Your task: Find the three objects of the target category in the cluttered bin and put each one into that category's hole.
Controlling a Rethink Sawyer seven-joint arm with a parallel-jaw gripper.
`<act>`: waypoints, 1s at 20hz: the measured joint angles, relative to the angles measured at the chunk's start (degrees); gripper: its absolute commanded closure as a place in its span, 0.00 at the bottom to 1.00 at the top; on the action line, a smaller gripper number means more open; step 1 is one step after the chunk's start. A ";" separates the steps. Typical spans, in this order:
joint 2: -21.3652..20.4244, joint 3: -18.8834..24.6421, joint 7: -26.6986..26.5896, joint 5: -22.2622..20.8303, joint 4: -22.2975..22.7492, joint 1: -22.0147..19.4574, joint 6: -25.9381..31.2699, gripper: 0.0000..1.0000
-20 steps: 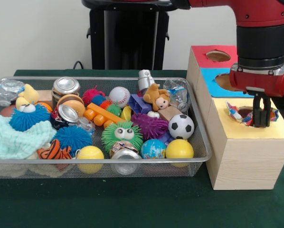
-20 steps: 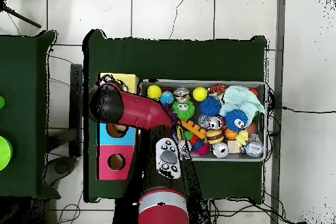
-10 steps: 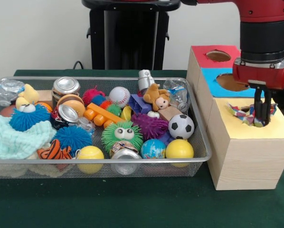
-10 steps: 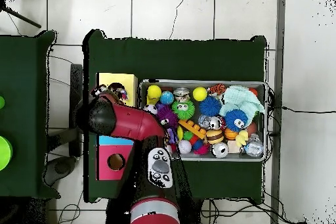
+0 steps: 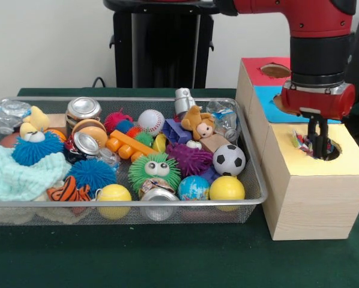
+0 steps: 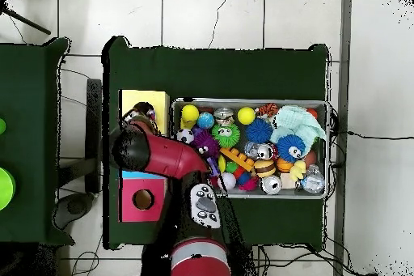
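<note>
The wire-mesh bin (image 5: 125,203) holds several toys, balls and cans; it also shows in the overhead view (image 6: 251,101). To its right stands a row of boxes: yellow-topped (image 5: 311,192), blue-topped (image 5: 266,102), red-topped (image 5: 257,67), each with a round hole. My gripper (image 5: 317,150) reaches down into the yellow box's hole (image 5: 331,151), shut on a patterned cloth (image 5: 299,141). Only a scrap of the cloth sticks out at the hole's left rim. In the overhead view my arm (image 6: 162,153) covers the gripper, and the cloth (image 6: 144,112) shows beside it.
In the bin: a soccer ball (image 5: 229,159), yellow balls (image 5: 227,188), a globe ball (image 5: 194,188), a green fuzzy toy (image 5: 155,170), a teddy (image 5: 199,123), a baseball (image 5: 150,121), cans (image 5: 83,109), a light knit cloth (image 5: 14,174). The pedestal (image 5: 161,45) stands behind.
My gripper has shifted back toward my base over the yellow box's hole. The cloth, earlier spread on both sides of the hole, has mostly sunk in. The bin's contents have not moved.
</note>
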 measured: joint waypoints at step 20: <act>4.04 3.28 0.00 0.07 -1.79 -2.45 -8.74 1.00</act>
